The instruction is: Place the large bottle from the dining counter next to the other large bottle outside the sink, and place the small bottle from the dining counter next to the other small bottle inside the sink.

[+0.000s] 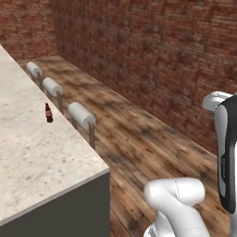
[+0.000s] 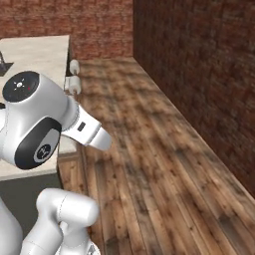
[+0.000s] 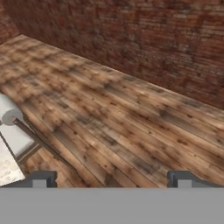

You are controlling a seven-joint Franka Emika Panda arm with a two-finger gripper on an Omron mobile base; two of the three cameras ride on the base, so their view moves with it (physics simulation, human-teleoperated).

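We see a brick wall (image 1: 152,51) running along the right side of the room, with a second brick wall (image 2: 94,25) closing the far end. A wooden plank floor (image 1: 139,139) lies between the side wall and the counter.

The counter (image 1: 32,152) is a long beige speckled slab on a dark grey base; in the left base view it fills the left side, and in the right base view a part of it (image 2: 40,55) shows behind the arm. In the hand view only its corner (image 3: 8,164) appears at the lower left edge.

The arm (image 2: 40,124) rises from the base beside the near end of the counter, clear of the slab.

Three stools stand in a row along the floor-side edge of the counter, each with a white cushion: near (image 1: 81,114), middle (image 1: 52,86), far (image 1: 34,68). We also see one stool (image 3: 9,111) at the left of the hand view, on thin dark legs.

The gripper (image 3: 111,179) points down at bare floor. We see its two fingertips (image 3: 40,179) set far apart at the bottom of the hand view, jaws fully spread, with nothing between them.

The small bottle (image 1: 48,113) stands upright on the counter, near the stool-side edge, between the near and middle stools. It is dark brown-red with a narrow neck. It is well apart from the arm.
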